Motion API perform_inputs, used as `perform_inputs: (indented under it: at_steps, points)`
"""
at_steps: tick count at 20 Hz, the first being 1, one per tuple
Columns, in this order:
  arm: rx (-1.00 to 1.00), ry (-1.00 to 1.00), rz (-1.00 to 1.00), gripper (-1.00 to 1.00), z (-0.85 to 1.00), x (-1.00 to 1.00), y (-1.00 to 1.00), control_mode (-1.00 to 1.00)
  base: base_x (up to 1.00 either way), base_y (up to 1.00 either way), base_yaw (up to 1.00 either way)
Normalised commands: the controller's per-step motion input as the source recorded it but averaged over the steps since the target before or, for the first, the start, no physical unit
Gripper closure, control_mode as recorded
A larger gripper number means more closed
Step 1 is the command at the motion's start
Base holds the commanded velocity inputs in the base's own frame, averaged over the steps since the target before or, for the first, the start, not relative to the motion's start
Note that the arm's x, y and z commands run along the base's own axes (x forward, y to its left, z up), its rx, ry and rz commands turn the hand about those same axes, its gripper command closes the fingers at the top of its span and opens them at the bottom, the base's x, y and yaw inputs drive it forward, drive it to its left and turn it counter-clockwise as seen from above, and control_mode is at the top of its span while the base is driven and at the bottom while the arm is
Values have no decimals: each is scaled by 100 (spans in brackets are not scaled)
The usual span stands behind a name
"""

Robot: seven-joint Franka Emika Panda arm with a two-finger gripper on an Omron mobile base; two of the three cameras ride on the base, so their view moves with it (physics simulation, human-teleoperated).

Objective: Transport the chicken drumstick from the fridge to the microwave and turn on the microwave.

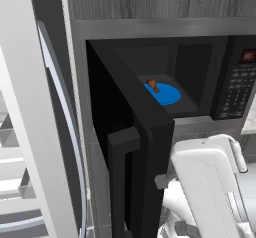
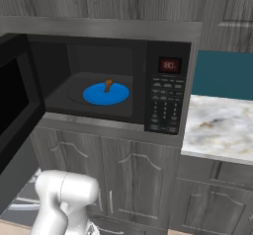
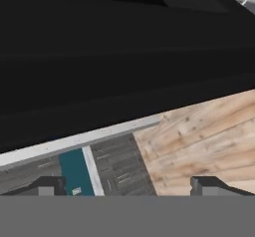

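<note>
The black microwave [image 2: 165,105] stands with its door [image 1: 145,162] swung wide open to the left. Inside, the small orange-brown chicken drumstick [image 2: 107,85] rests on a blue round plate [image 2: 99,96]; the left base view shows the drumstick [image 1: 153,85] on that plate [image 1: 167,96] too. The white fridge [image 1: 27,132] with its curved door handle fills the left of that view. In the hand view my gripper [image 3: 127,186] is open, its fingertips [image 3: 50,185] far apart with nothing between them, close below a large black surface [image 3: 99,57], most likely the microwave door.
My white arm [image 1: 210,192] rises just right of the open door's vertical handle [image 1: 120,182]. A marble counter [image 2: 217,125] lies right of the microwave, grey cabinet doors [image 2: 133,179] below it. Wooden floor [image 3: 199,136] shows under the hand.
</note>
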Motion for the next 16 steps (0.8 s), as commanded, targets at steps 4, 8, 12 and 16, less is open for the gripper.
perform_inputs:
  at_steps: [4,8,12,16]
  points:
    - [2,0,-3,-100,-5,-1,45,-100,0,0,0]
    - [4,0,-5,-100,-8,4,45,-100,0,0,0]
    - [4,0,-8,-100,0,19,40,-100,0,0,0]
    - [0,0,-3,-100,-6,20,31,-100,0,0,0]
